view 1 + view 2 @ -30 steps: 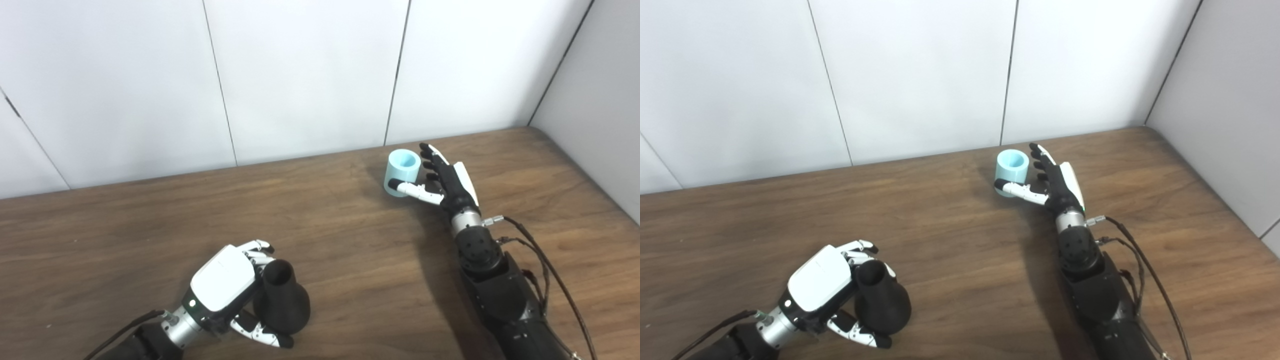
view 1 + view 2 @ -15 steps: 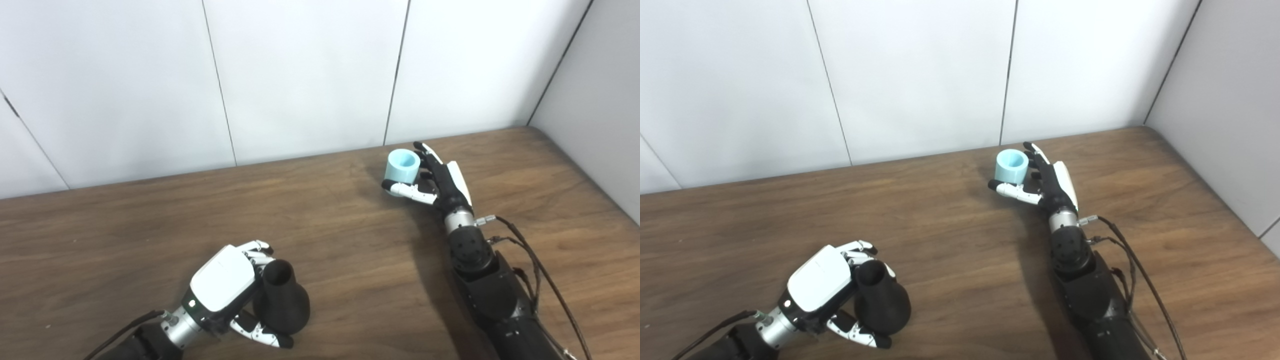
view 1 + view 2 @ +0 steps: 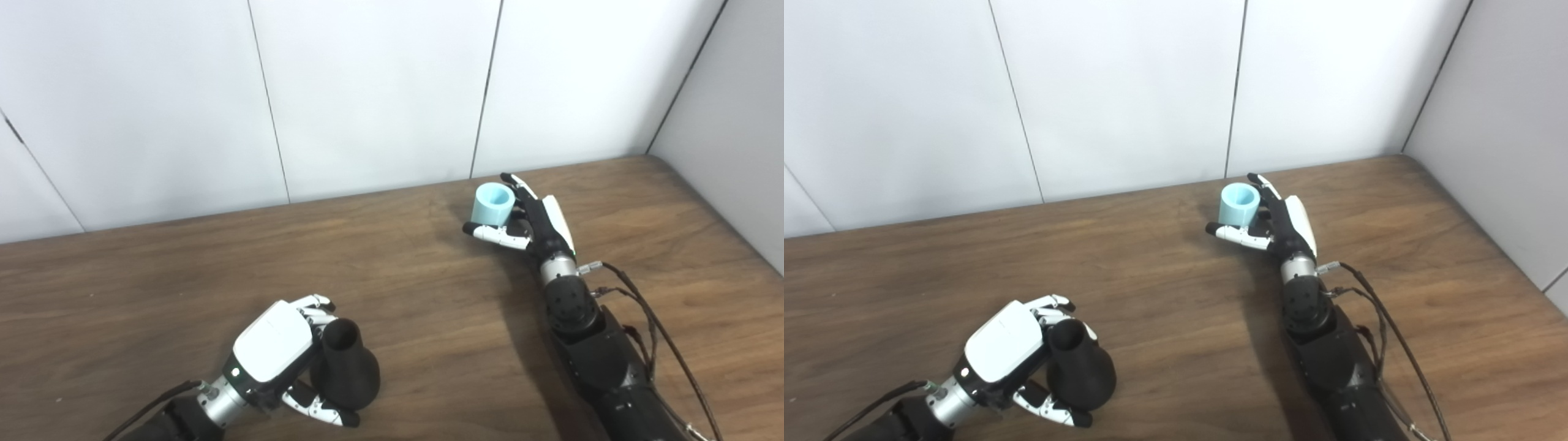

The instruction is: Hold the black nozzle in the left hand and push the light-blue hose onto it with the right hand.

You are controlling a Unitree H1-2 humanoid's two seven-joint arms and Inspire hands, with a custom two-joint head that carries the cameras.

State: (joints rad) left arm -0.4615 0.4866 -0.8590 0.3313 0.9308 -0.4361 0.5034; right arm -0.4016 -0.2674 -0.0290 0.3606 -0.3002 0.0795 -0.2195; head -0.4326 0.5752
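Basically, wooden table (image 3: pixel 184 288) filled the lower half. Lower left: left hand (image 3: pixel 275 352) was wrapped round the upright black nozzle (image 3: pixel 344 370), fingers behind, thumb in front. Upper right of centre: right hand (image 3: pixel 1274 223) spread loosely beside the light-blue hose (image 3: pixel 1239 204), fingers behind, thumb below; firm grip can't be told. R eye view showed more wall at right.

Brown wooden table (image 3: pixel 153 288), white panelled wall (image 3: pixel 367 92).

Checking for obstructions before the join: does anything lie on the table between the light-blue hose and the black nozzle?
Nothing visible does. Only bare table lies between the light-blue hose by the right hand and the black nozzle in the left hand.
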